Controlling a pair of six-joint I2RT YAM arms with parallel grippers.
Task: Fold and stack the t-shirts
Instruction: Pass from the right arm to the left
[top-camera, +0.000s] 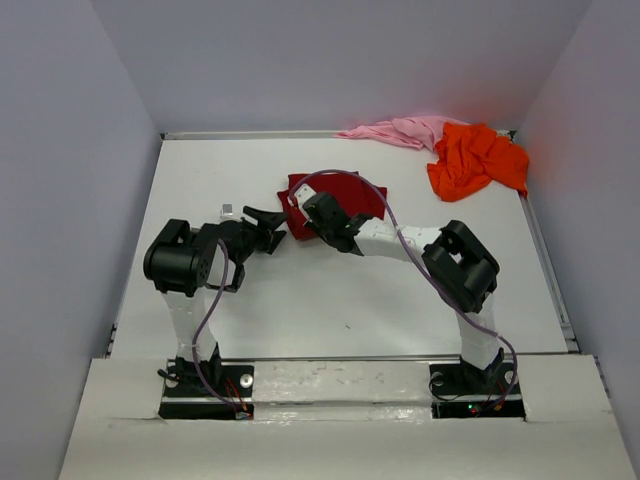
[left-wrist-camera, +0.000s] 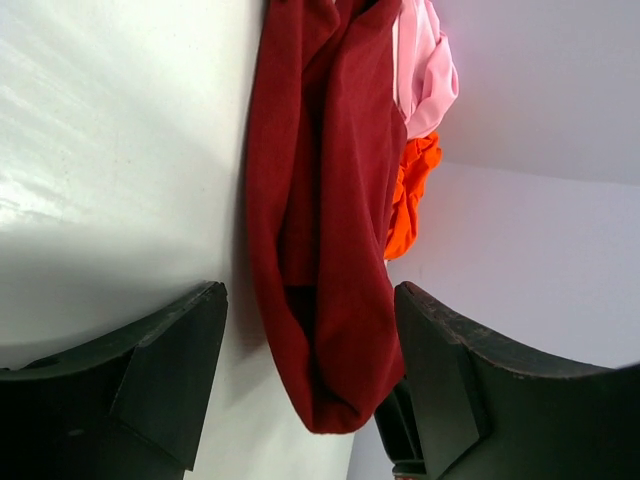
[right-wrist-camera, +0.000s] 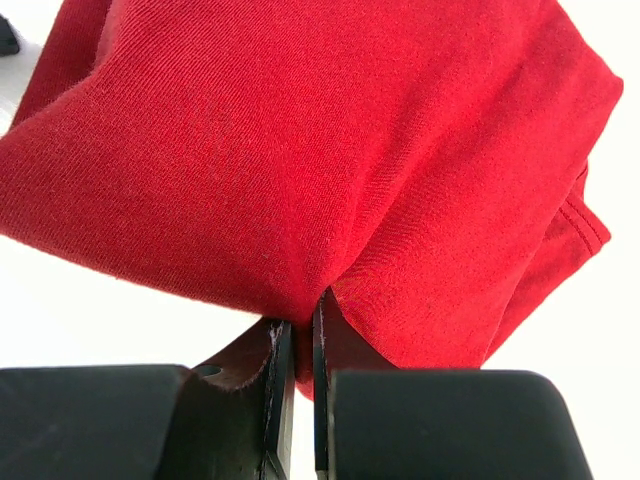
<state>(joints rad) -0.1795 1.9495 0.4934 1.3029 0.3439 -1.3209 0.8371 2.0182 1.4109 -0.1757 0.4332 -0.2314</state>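
White matte tabletop (top-camera: 340, 300); plain pale grey walls (top-camera: 330, 60) enclosing three sides; white panel (top-camera: 330, 445) along near edge; even, diffuse lighting.

Robot lab test cell. White tabletop (top-camera: 340, 310) boxed in by plain pale walls (top-camera: 340, 60) beyond the claws and on both sides of them. Two arms bolted to black base plates (top-camera: 205, 388) at the near edge, well behind the left claw (top-camera: 272, 226) and right claw (top-camera: 300, 212). Exposed purple cable (top-camera: 335, 173) loops just past the right claw. Test props: dark red t-shirt (top-camera: 350, 195) at the claws, pink t-shirt (top-camera: 400, 130) and orange t-shirt (top-camera: 475, 160) heaped far beyond.
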